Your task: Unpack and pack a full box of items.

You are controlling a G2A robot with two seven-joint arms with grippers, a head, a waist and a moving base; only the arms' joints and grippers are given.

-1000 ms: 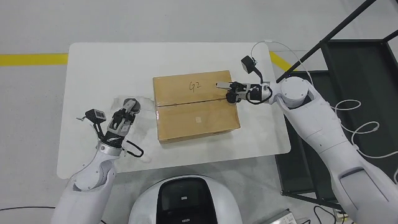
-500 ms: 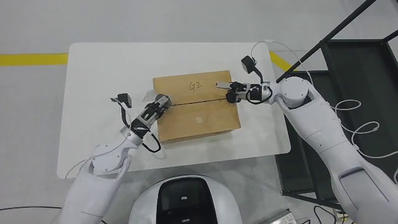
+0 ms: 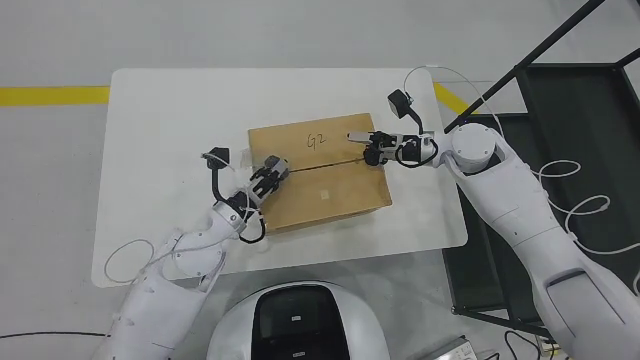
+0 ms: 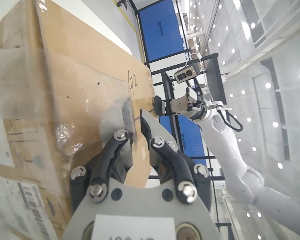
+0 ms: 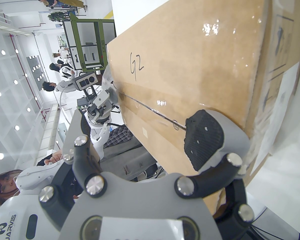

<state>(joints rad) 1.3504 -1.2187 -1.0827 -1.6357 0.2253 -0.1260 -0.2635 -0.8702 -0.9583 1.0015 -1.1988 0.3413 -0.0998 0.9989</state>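
While the white counter (image 3: 160, 130) carries the taped cardboard box (image 3: 318, 172) mid-frame, with the right gripper (image 3: 366, 146) fingers splayed wide at its seam and the left gripper (image 4: 137, 116) fingers narrowly parted by the clear tape (image 4: 112, 118), an uneven pull could skid it.

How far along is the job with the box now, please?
Only some clear tape is peeled loose yet: the box is closed, its flaps meeting at the middle seam. In hand: the left gripper and the right gripper sit at opposite seam ends. Left: opening, unpacking, repacking.
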